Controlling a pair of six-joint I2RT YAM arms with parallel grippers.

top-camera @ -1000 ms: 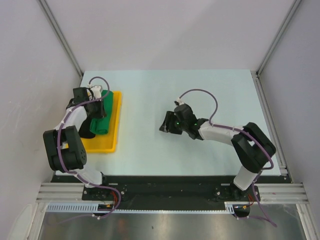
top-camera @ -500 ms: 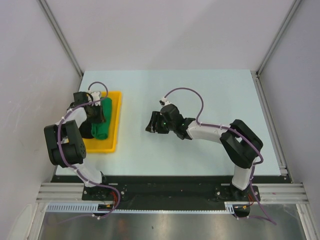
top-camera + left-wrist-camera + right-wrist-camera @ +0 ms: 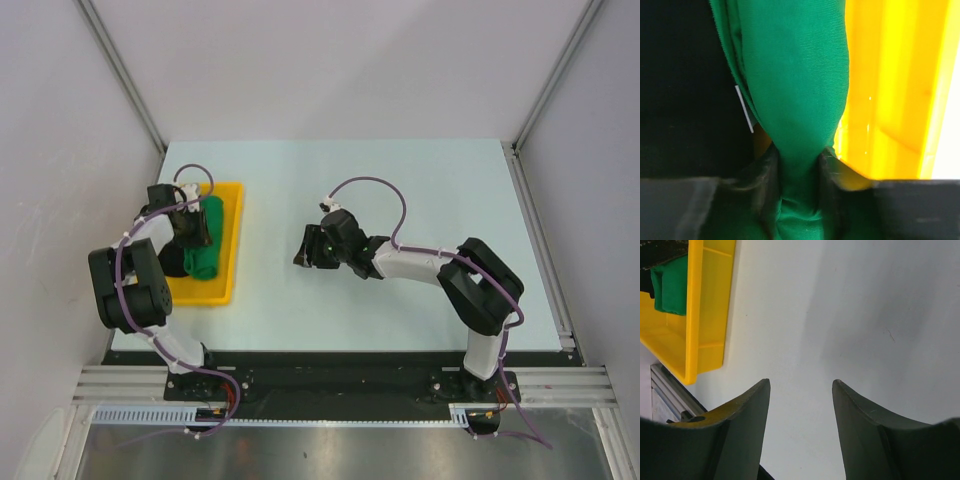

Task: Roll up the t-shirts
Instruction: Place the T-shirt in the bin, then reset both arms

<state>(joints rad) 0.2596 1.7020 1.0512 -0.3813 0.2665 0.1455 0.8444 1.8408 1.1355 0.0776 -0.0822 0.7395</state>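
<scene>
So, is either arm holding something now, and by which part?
The left fingers pinch the bright green rolled cloth t-shirt across its width; the right fingers hold nothing.

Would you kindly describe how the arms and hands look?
The left arm and right arm have black joints and white links, each with a looping purple cable. The left hand and right hand are black, with curved dark fingers.

1. The green t-shirt (image 3: 202, 262) is rolled into a thick, bright bundle and is laid lengthwise in a yellow tray (image 3: 232, 240). In the left wrist view its near end is seen squeezed narrow.
2. The black t-shirt (image 3: 685, 100) is laid against the green one's left side, touching it. Its shape is largely hidden.
</scene>
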